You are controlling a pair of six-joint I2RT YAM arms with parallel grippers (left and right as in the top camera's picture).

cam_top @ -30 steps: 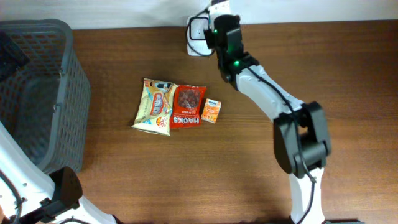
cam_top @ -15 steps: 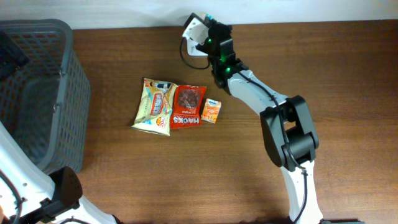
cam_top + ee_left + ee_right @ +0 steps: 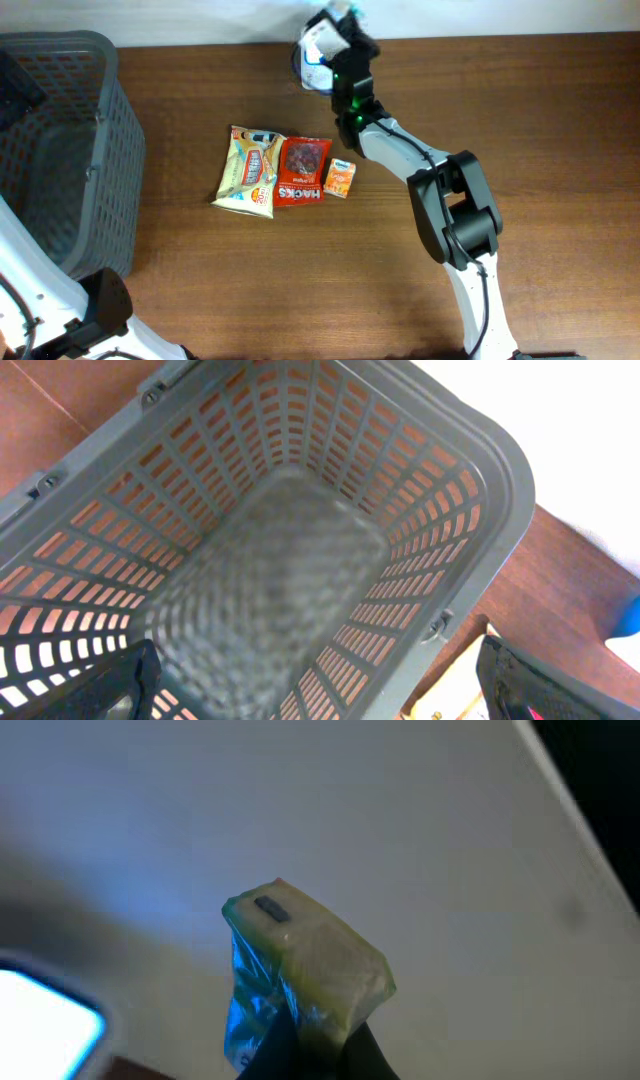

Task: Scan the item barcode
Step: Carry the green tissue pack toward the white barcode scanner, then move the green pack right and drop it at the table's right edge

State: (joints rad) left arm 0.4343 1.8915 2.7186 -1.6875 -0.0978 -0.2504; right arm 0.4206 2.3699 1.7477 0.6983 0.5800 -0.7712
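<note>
Right fingers pinching packet, now swung nearer far table edge

This is a mock shop checkout, laid out on a brown wooden table against a plain white wall. The grey slatted shopping basket (the kind carried round a supermarket) shows it best. Right of the basket lie packaged snacks: a yellow bag, a red Hacks packet and a small orange box. Farther right of the basket, at the table's far edge, is a white device.
</note>
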